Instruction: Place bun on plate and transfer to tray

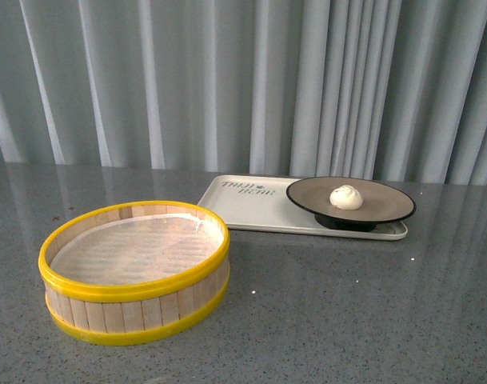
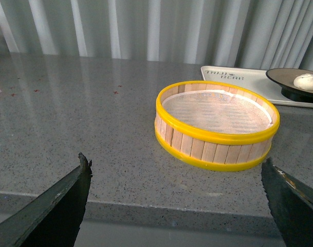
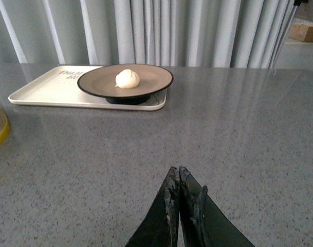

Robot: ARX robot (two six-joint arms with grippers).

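Nearest, in the left wrist view: left end effector (image 2: 178, 198) released, its 2 dark fingers (image 2: 53, 203) spread wide at the near edge of the grey speckled surface (image 2: 84, 108), grasping nothing. In the right wrist view: right end effector (image 3: 179, 177) clenched, fingertips pressed together with nothing between them, low over bare surface and well apart from the crockery. Neither arm visible in the front view. Next, on the left half of the surface: round steamer basket (image 1: 135, 272) with yellow rims and pale wooden slats, lined with white paper, otherwise unfilled. Beyond it and to the right: cream-white rectangular tray (image 1: 251, 204) with dark printed lettering near its left end, lying flat and apart from the basket. On the right end of the tray: taupe plate (image 1: 379, 204) with black rim, resting on its black foot, its edge overhanging the tray's right side. Near the centre of the plate: 1 white bun (image 1: 345, 197), upright, twisted top uppermost. Farthest: pale grey pleated curtain (image 1: 227, 80) closing off the background behind the surface.
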